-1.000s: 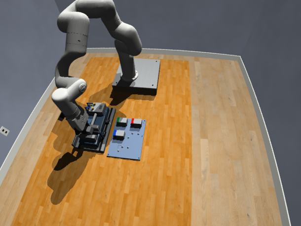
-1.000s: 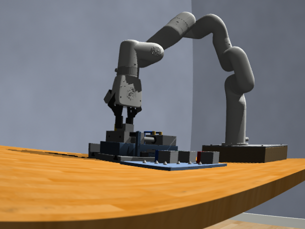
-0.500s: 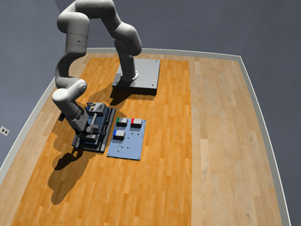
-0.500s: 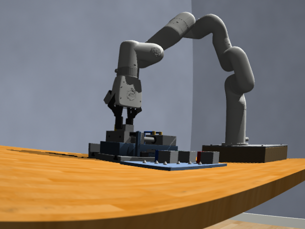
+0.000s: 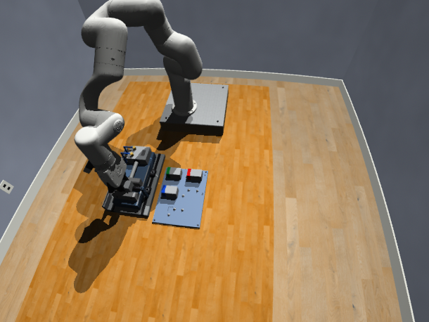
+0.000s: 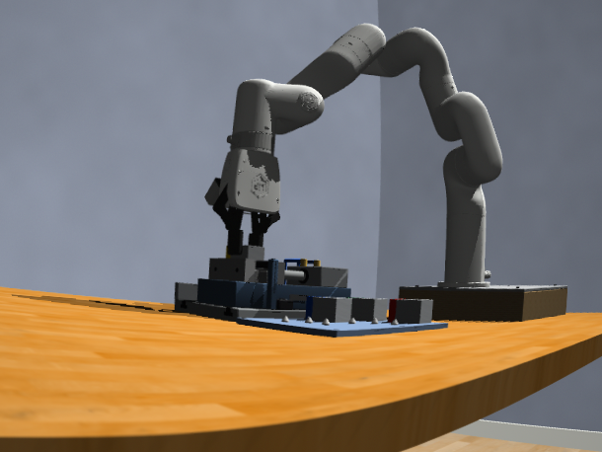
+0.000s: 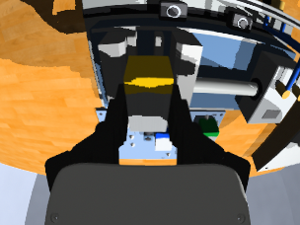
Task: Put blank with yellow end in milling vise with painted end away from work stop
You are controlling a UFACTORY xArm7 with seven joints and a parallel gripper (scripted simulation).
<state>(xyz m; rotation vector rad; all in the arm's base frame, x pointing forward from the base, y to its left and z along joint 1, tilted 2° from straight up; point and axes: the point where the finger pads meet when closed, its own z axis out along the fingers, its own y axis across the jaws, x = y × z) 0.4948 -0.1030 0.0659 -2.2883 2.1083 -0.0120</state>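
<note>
Top view shows the arm (image 5: 110, 56) (image 6: 326, 66) bent over the vise (image 5: 157, 186) (image 6: 224, 294) (image 7: 224, 51), with its claw (image 5: 123, 188) (image 6: 246, 247) (image 7: 148, 97) pointing down there. The claw is partly open and pinching the yellow block (image 5: 129, 185) (image 6: 254, 252) (image 7: 149, 101), one finger on each side. That block is at the vise, lined up with the gap between its fixed jaw (image 5: 127, 197) (image 6: 229, 269) (image 7: 113, 64) and its moving jaw (image 7: 188, 74) — part of it pokes up above the jaw tops. Its yellow end faces away from the plate (image 5: 190, 211) (image 6: 340, 328) (image 7: 138, 148) beside the vise. I cannot tell if its bottom touches the low bars. On the plate, the blue block (image 5: 170, 192) (image 6: 328, 310) (image 7: 163, 143) and the green block (image 5: 174, 173) (image 6: 369, 310) (image 7: 209, 126) sit nearer the vise — the red block (image 5: 195, 174) (image 6: 414, 311) is farther from it.
</note>
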